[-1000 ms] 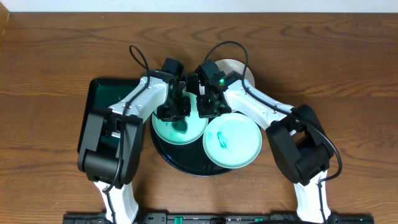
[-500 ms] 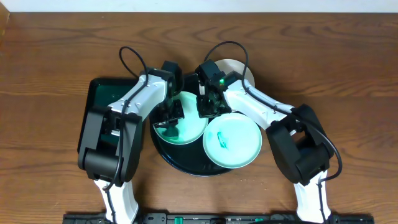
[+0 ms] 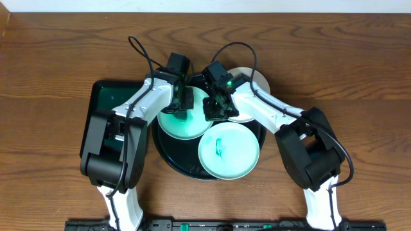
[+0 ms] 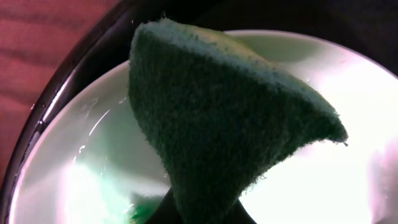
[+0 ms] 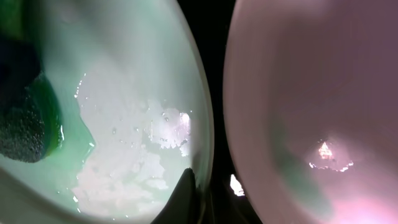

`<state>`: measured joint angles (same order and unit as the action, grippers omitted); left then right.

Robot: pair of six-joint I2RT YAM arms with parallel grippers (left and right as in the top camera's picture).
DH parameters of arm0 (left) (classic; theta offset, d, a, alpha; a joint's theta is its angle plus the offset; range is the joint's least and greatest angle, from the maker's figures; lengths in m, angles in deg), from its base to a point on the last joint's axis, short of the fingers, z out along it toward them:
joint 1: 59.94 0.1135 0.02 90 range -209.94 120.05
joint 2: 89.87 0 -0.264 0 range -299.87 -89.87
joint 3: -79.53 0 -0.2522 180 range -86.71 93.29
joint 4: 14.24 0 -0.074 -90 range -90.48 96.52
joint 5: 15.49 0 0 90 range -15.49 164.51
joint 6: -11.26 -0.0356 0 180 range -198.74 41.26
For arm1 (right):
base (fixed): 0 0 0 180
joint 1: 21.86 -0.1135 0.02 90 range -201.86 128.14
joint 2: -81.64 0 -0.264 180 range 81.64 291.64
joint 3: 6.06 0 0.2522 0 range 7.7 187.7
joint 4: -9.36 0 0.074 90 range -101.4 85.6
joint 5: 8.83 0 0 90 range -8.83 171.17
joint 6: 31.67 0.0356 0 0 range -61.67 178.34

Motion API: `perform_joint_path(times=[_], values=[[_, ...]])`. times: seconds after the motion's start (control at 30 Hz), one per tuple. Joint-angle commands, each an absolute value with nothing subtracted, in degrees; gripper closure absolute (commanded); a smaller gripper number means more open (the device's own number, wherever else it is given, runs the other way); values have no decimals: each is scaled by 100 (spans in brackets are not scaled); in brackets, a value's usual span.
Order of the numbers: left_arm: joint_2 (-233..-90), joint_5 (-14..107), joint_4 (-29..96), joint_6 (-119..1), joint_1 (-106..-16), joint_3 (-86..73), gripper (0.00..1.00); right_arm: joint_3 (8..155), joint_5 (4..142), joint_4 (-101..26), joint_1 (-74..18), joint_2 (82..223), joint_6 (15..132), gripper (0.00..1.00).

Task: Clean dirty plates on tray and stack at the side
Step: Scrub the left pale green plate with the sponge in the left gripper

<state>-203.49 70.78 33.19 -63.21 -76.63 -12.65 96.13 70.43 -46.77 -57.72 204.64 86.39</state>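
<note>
The black tray (image 3: 168, 156) holds a mint plate (image 3: 186, 125) at its left and a plate with a teal smear (image 3: 228, 153) at its front right. A third, white plate (image 3: 252, 82) lies at the back right. My left gripper (image 3: 182, 101) is shut on a dark green sponge (image 4: 217, 118) and presses it on the mint plate (image 4: 348, 162). My right gripper (image 3: 217, 110) is shut on that plate's right rim (image 5: 196, 186). The right wrist view shows the wet plate (image 5: 137, 124), the sponge (image 5: 25, 124) at its left, and a pale plate (image 5: 311, 112) at right.
A dark green rectangular tray (image 3: 106, 101) lies left of the black tray, under my left arm. The brown wooden table (image 3: 64, 58) surrounds both. The black tray's rim (image 4: 74, 81) shows in the left wrist view.
My left gripper has moved the sponge from the plate's front towards its far side. The mint plate has shifted back a little. The smeared plate has slid left and forward on the tray.
</note>
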Motion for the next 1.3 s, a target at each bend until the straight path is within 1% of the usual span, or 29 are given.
perform_joint_path(times=[0.0, 0.07, 0.13, 0.27, 0.5, 0.63, 0.77, 0.87, 0.93, 1.03, 1.13, 1.2, 1.27], values=[[-20614, 7688, 3802, -5669, -7582, -1343, 93, 9575, 6973, -4686, -5796, 20554, 8440, 99], [-20614, 7294, 4145, -5551, -7582, -1343, 93, 9575, 6973, -4686, -5796, 20554, 8440, 99], [-20614, 6499, 4406, -5687, -7582, -1343, 93, 9575, 6973, -4690, -5796, 20554, 8440, 99], [-20614, 5061, 4556, -6454, -7593, -1343, 94, 9575, 6969, -4701, -5796, 20554, 8440, 99], [-20611, 3832, 4591, -7210, -7593, -1343, 93, 9575, 6908, -4686, -5807, 20556, 8442, 99], [-20614, 4129, 4574, -7261, -7591, -1343, 93, 9575, 6910, -4688, -5807, 20556, 8440, 99], [-20611, 5902, 4552, -6098, -7587, -1302, 93, 9575, 6910, -4683, -5807, 20556, 8442, 99], [-20603, 7305, 4983, -5130, -7587, -1116, 93, 9573, 6910, -4686, -5807, 20558, 8442, 99], [-20587, 7906, 5324, -4727, -7587, -965, 93, 9573, 6912, -4686, -5807, 20560, 8442, 99], [-20583, 8171, 5632, -4644, -7587, -718, 93, 9573, 6910, -4686, -5807, 20591, 8442, 99], [-20563, 8116, 5669, -4651, -7598, -600, 92, 9573, 6905, -4683, -5807, 20617, 8442, 99], [-20561, 7856, 5638, -4775, -7611, -600, 93, 9573, 6905, -4683, -5807, 20617, 8442, 99], [-20561, 7270, 5463, -5243, -7646, -628, 93, 9573, 6903, -4688, -5807, 20617, 8442, 99]])
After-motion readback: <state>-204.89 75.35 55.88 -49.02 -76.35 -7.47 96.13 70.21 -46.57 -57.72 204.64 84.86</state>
